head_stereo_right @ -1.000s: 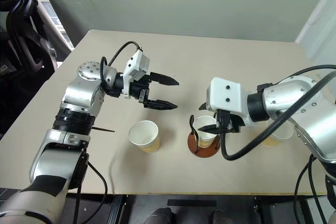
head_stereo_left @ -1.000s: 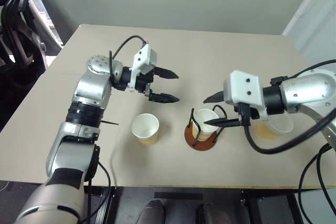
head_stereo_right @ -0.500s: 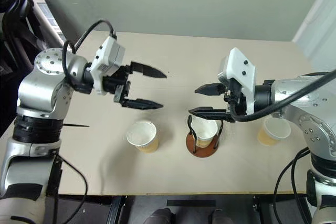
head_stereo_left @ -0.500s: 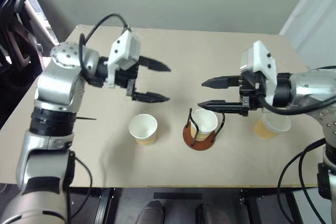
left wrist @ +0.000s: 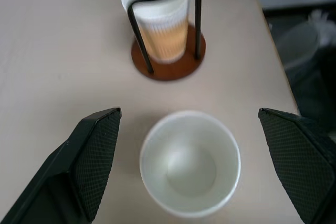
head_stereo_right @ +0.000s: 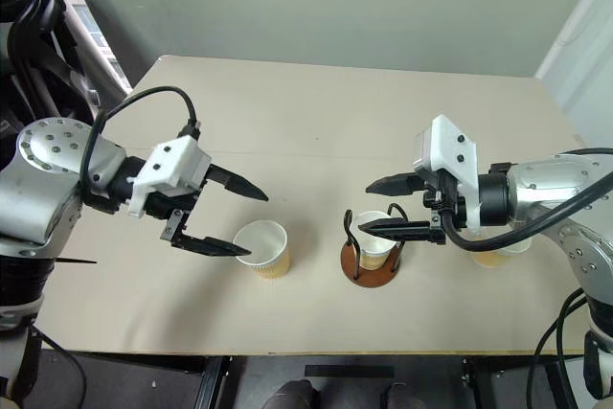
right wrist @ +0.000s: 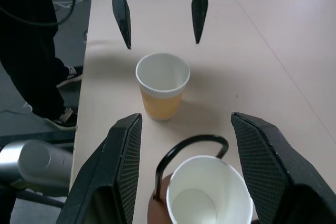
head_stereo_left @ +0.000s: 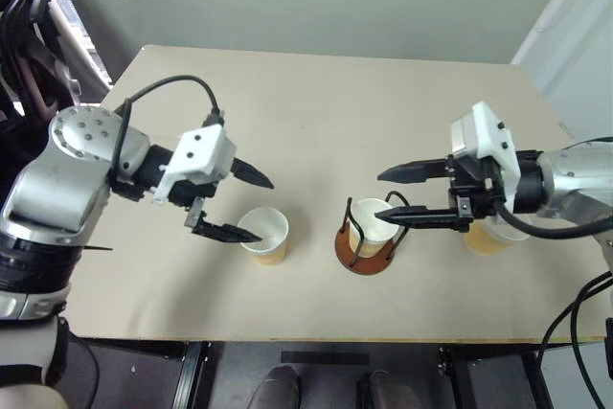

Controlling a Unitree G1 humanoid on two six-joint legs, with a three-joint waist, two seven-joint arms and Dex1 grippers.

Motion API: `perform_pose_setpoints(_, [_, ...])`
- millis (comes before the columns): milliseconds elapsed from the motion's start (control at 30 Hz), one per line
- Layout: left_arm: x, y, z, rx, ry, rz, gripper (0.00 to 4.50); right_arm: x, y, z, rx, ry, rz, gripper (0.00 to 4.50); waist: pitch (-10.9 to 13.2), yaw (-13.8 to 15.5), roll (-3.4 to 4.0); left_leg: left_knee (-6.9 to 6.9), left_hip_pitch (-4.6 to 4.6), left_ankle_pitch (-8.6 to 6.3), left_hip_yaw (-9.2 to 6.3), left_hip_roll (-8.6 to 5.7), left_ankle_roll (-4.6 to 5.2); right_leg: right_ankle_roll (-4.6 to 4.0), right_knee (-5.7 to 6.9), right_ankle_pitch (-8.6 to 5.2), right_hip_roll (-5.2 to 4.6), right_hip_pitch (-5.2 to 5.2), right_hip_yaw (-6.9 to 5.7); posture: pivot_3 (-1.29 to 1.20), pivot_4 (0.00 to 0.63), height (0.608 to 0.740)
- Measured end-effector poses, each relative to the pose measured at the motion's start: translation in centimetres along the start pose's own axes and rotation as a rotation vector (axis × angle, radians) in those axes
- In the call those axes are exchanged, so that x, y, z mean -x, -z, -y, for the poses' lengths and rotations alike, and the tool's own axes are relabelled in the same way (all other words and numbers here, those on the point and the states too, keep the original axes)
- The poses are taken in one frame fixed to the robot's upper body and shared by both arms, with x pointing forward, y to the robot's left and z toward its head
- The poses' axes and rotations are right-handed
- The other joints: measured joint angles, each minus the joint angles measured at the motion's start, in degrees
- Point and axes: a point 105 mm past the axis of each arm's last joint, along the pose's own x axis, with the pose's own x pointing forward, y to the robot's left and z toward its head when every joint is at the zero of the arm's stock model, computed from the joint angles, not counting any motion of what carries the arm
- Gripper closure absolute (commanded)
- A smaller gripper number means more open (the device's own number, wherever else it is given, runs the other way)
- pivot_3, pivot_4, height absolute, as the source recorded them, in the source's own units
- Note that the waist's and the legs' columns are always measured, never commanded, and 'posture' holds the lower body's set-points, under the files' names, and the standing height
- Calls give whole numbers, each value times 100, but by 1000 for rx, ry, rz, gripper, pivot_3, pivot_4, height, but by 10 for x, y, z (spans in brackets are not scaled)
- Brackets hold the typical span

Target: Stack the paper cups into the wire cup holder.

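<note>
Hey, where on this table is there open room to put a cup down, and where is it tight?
The far half of the table, beyond both grippers, is bare. The near strip is crowded: left gripper beside a loose cup, the wire cup holder, right gripper, another cup.

No readable text, label, brand, number or sign anywhere, whether on cups, holder, counter or arms.
</note>
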Motion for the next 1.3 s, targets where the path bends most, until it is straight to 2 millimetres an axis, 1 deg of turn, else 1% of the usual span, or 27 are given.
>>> perform_pose_setpoints(167, [-3, 10, 3, -40, 1, -59, 0, -3, 3, -2, -7, -16, -6, 1834, 0, -15, 0, -1, 0, 0, 0, 0, 0, -2, 3, -1, 0, -1, 0, 0, 150, 740])
perform_pose_setpoints(300, [-10, 19, 7, -48, 23, -96, 0, -3, 2, -2, -4, -16, -4, 1834, 0, -16, 0, -2, 0, 0, 0, 0, 0, -4, 3, 0, 0, -1, 0, 0, 150, 740])
perform_pose_setpoints(633, [-13, 22, 9, -41, 35, -98, 0, -2, 2, -2, -6, -16, -7, 1834, 0, -19, 0, -4, 0, -1, 0, 0, 0, -8, 14, -2, -1, -2, -1, 0, 150, 740])
perform_pose_setpoints(900, [-23, 39, 20, -16, 82, -137, 0, -2, 2, -2, -10, -16, -8, 1834, 0, -22, 0, -4, 0, -1, -1, 0, 0, -14, 45, -5, -2, -3, -2, 0, 150, 740])
perform_pose_setpoints(1000, [-24, 40, 20, -37, 77, -155, 509, -2, 2, -3, -13, -18, -8, 1778, 0, -23, 0, -4, 0, -1, -1, 0, 0, -14, 45, -6, -2, -3, -2, 0, 150, 740])
perform_pose_setpoints(1100, [-26, 42, 17, -45, 57, -159, 1494, -2, 3, -2, -20, -14, -13, 1778, 0, -24, 0, -4, 1, -1, -1, 0, 0, -16, 45, -6, -3, -4, -2, 0, 150, 740])
perform_pose_setpoints(1133, [-27, 43, 16, -43, 53, -154, 1902, -2, 3, -2, -22, -11, -16, 1778, 0, -24, 0, -4, 1, -1, -1, 0, 0, -16, 46, -6, -3, -4, -2, 0, 150, 740])
perform_pose_setpoints(1167, [-28, 44, 15, -38, 46, -147, 2193, -1, 4, -2, -24, -8, -20, 1778, 0, -24, 0, -4, 1, -1, -1, 0, -1, -16, 47, -6, -3, -3, -2, 0, 150, 740])
perform_pose_setpoints(1267, [-33, 43, 11, -25, 27, -116, 3312, 0, 4, -2, -28, -4, -28, 1778, 0, -23, 0, -4, 1, -1, -1, 0, -1, -16, 48, -6, -3, -3, -2, 0, 150, 740])
perform_pose_setpoints(1300, [-34, 42, 9, -19, 20, -106, 3606, 0, 5, -2, -30, -4, -30, 1778, 0, -23, 0, -4, 1, -1, -1, 0, -1, -16, 49, -6, -3, -3, -2, 0, 150, 740])
